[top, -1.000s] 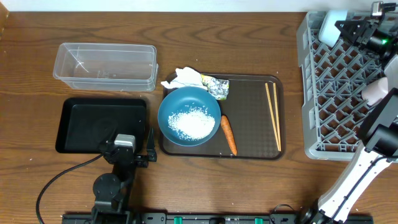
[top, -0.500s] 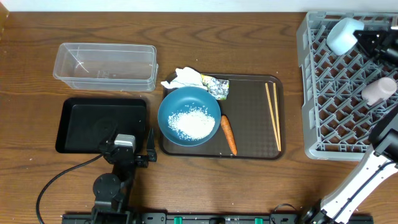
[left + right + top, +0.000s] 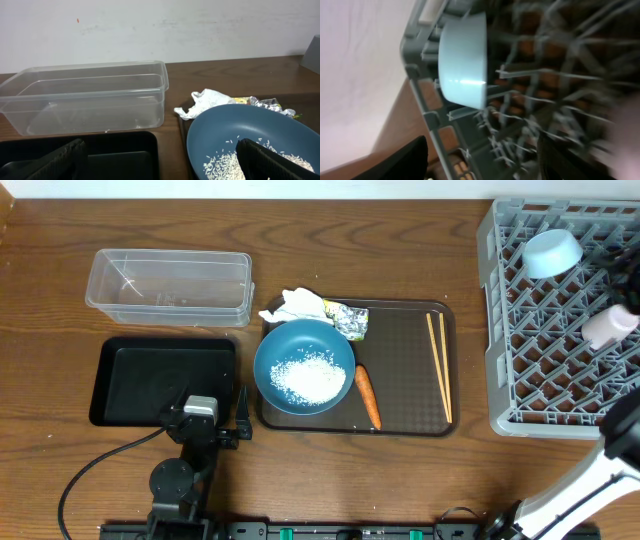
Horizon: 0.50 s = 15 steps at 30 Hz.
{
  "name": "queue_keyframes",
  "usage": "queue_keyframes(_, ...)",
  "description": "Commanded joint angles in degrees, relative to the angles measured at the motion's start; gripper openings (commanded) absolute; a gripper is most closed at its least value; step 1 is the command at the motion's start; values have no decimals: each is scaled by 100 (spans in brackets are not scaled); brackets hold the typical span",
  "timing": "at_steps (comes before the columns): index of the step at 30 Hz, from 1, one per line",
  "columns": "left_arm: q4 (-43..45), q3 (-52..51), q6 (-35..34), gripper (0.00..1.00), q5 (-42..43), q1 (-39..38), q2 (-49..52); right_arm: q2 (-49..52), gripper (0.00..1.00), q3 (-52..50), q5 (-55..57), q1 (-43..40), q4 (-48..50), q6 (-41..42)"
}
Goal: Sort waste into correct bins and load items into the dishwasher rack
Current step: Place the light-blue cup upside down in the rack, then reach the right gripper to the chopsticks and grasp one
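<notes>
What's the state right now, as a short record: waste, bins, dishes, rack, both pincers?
waste: rice in the dark-blue bowl; carrot on the brown tray; tissue and foil wrapper at its far edge
bins: black bin and clear tub, none of that waste inside
chopsticks: on the tray's right side
rack: holds light-blue bowl, tilted, and a pale cup
left pincer: open, holding nothing, by the black bin
right pincer: open, at the rack, light-blue bowl ahead, not gripped
</notes>
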Motion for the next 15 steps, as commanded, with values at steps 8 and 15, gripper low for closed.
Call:
queue_keyframes(8, -190, -98, -26, 98, 59, 24, -11, -1709, 67, 81, 1322, 549, -850, -238)
queue_keyframes(15, -190, -98, -26, 98, 59, 24, -11, -1875, 68, 55, 1327, 1895, -1663, -612)
